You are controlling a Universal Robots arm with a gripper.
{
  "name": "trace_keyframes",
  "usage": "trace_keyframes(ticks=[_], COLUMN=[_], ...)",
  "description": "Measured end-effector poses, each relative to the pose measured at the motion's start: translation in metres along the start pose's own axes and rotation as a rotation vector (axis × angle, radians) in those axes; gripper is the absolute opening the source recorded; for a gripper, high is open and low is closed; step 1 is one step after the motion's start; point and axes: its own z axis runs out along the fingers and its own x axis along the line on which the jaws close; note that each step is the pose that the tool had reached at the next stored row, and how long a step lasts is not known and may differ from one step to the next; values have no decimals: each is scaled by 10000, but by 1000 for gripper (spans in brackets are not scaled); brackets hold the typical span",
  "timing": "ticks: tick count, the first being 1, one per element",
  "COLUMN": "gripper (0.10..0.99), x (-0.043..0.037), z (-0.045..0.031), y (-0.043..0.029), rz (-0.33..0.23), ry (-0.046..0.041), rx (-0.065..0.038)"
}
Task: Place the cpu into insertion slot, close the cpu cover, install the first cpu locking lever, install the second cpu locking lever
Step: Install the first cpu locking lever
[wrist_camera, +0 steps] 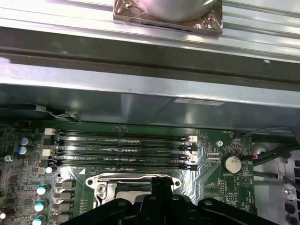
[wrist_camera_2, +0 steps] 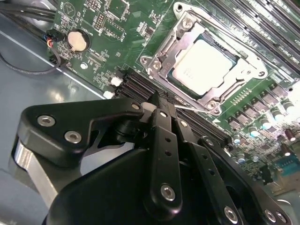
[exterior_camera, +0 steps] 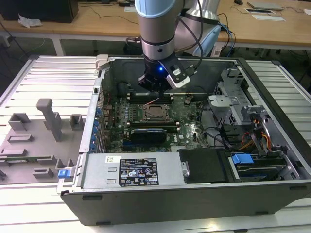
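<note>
The cpu (wrist_camera_2: pixel 204 63), a pale square chip, lies in its socket on the green motherboard. The silvery cpu cover (wrist_camera_2: pixel 247 70) lies flat around it as a frame. My gripper (wrist_camera_2: pixel 164 105) hangs low beside the socket with its black fingers together. A thin wire locking lever (wrist_camera_2: pixel 194 108) runs along the socket's near edge and ends at my fingertips; whether it is pinched I cannot tell. In the exterior view the gripper (exterior_camera: pixel 158 91) sits just behind the socket (exterior_camera: pixel 158 112) inside the open case. The first wrist view has the socket frame (wrist_camera: pixel 108 180) just beyond the fingers (wrist_camera: pixel 157 190).
Black memory slots (wrist_camera: pixel 122 150) run beside the socket, and a coin battery (wrist_camera: pixel 230 163) sits nearby. The case walls (exterior_camera: pixel 102 92) enclose the board. A power supply (exterior_camera: pixel 141 172) lies at the front and a drive cage (exterior_camera: pixel 228 104) at the exterior view's right. A grey fixture (exterior_camera: pixel 48 121) stands outside.
</note>
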Motion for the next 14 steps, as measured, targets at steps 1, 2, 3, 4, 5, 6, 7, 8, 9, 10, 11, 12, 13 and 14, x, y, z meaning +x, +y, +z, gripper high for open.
trace_keyframes(ticks=[1, 2, 3, 4, 5, 6, 7, 8, 9, 10, 11, 12, 13, 14], gripper=[106, 106, 106, 106, 106, 106, 106, 106, 106, 106, 106, 106, 106, 106], x=[-13, -22, -34, -43, -52, -60, -71, -82, -89, -99, -106, -113, -115, -115], z=[7, 12, 20, 24, 30, 35, 41, 47, 50, 56, 60, 67, 73, 87], y=[-2, -3, -5, -6, -8, -9, -11, -12, -13, -15, -16, -18, -19, -22], rz=[0, 0, 0, 0, 0, 0, 0, 0, 1, 0, 0, 0, 0, 1], ry=[1, 0, -1, 0, 1, -1, 0, 0, 0, 0, 0, 0, 0, -4], rx=[1, 0, -1, -1, 0, -1, 0, 0, 0, -1, 0, -1, -1, 0])
